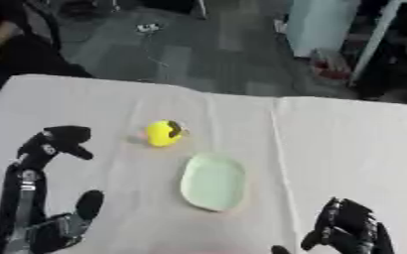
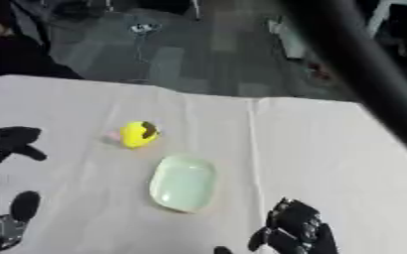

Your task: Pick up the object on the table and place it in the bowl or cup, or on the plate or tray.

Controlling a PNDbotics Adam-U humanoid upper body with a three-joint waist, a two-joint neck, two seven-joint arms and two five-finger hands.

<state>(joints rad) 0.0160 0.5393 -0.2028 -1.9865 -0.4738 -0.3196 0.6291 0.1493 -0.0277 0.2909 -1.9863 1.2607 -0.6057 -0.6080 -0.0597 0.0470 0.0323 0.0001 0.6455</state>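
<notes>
White cloth is spread over the table (image 1: pixel 346 149), and it fills most of what is seen. The far edge of the table runs across the upper part of the view, with grey floor beyond it. Two long folds are seen in the cloth, running from the far edge toward the near side. Lots of bare cloth is left open on the right side and at the far left, so there is wide room around the things in the middle.

The left hand (image 1: pixel 61 139) is held up at the left side, above the cloth and well apart from the things. Its fingers are curled over and nothing is held in them. The right hand (image 1: pixel 353 229) is seen low at the right corner, with its fingers bent in together and nothing inside them.

A pale green tray (image 1: pixel 213 182) with round corners lies flat near the middle of the table. Nothing is seen in it.

A small yellow object (image 1: pixel 163 133) sits on the cloth just beyond the tray, a bit to the left, not touching it. It is round, with a dark patch on its right side and a bit of pink at its left.
</notes>
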